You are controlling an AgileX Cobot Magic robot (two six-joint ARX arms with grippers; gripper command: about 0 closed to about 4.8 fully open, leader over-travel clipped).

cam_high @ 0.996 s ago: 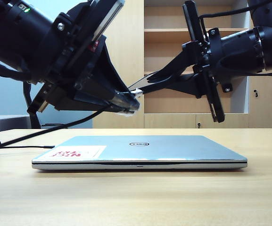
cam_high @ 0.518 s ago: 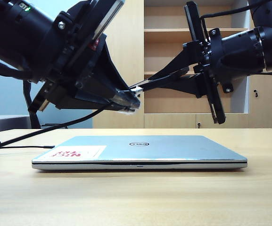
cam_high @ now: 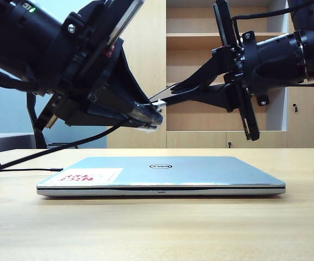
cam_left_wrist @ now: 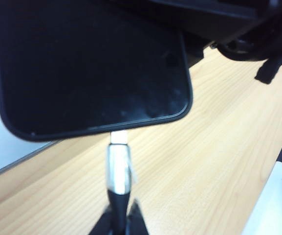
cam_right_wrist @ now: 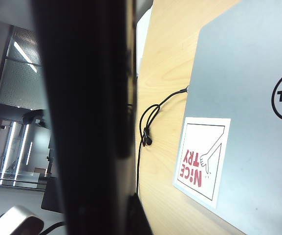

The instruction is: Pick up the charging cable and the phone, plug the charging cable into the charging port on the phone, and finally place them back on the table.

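Note:
In the left wrist view the black phone (cam_left_wrist: 92, 63) hangs above the table (cam_left_wrist: 204, 147). The charging cable (cam_left_wrist: 119, 169) points its silvery connector at the phone's short edge, and the tip touches that edge where the charging port lies. The port itself is hidden behind the tip. My left gripper (cam_left_wrist: 119, 223) is shut on the cable's black sleeve. In the right wrist view the phone (cam_right_wrist: 87, 122) is a dark slab seen edge-on, and my right gripper (cam_right_wrist: 106, 215) is shut on it. In the exterior view both grippers meet above the laptop, the left gripper (cam_high: 152, 118) and the right gripper (cam_high: 170, 97). The cable (cam_high: 80, 144) trails down to the left.
A closed silver laptop (cam_high: 162, 174) with a red-and-white sticker (cam_high: 86, 175) lies on the table (cam_high: 157, 228) under both grippers. The thin black charging cable (cam_right_wrist: 145, 122) loops on the wood and runs to the laptop's side. Shelves (cam_high: 200, 35) stand behind.

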